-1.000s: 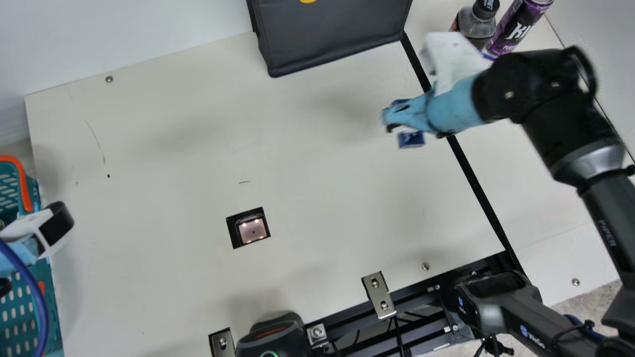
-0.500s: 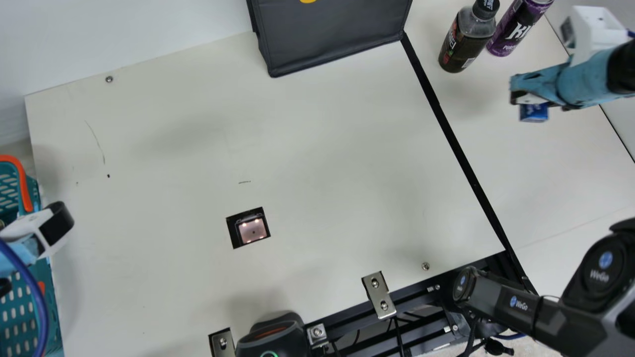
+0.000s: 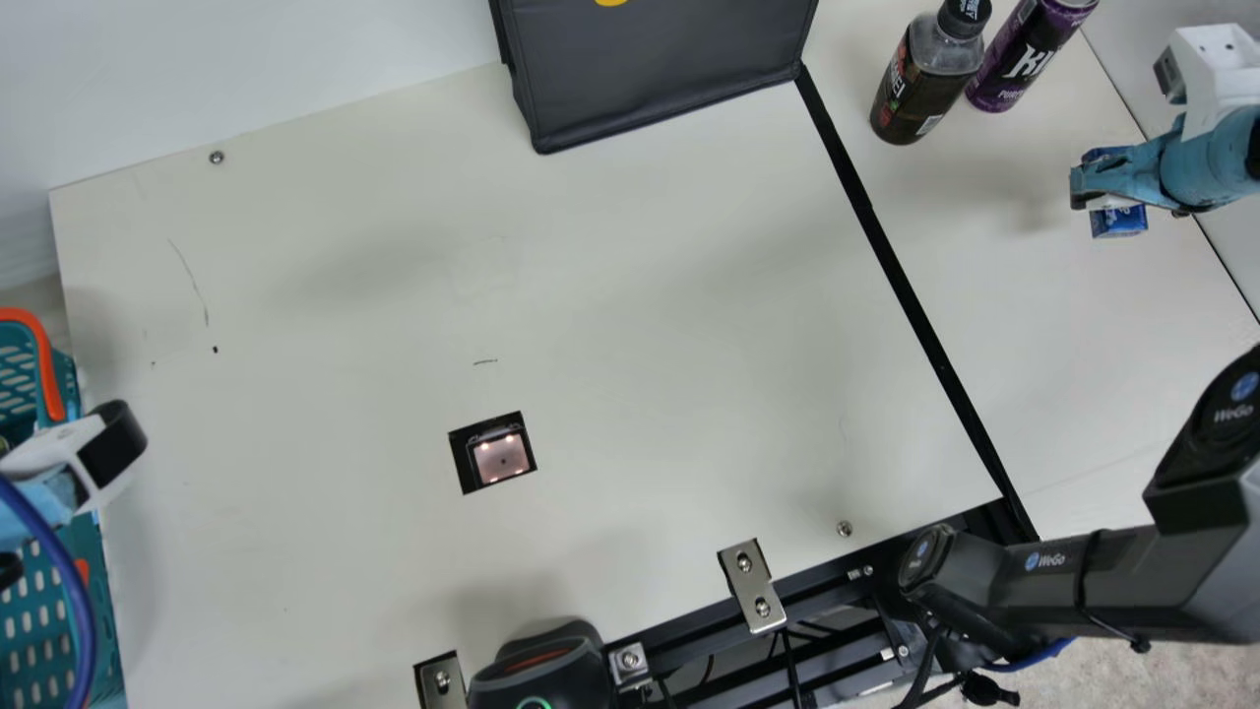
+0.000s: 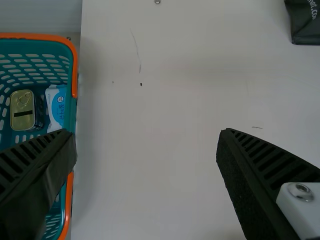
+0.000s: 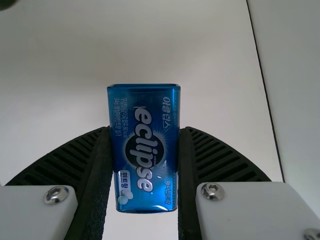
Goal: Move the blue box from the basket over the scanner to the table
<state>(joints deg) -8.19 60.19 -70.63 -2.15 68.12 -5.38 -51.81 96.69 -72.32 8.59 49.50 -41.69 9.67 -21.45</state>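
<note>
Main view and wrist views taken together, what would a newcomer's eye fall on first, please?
Probably the bright blue box held in the right hand, near the main view's right edge. Next, perhaps, the lit scanner window set in the pale table, left of and below centre, and the teal basket with orange trim at the left edge.
</note>
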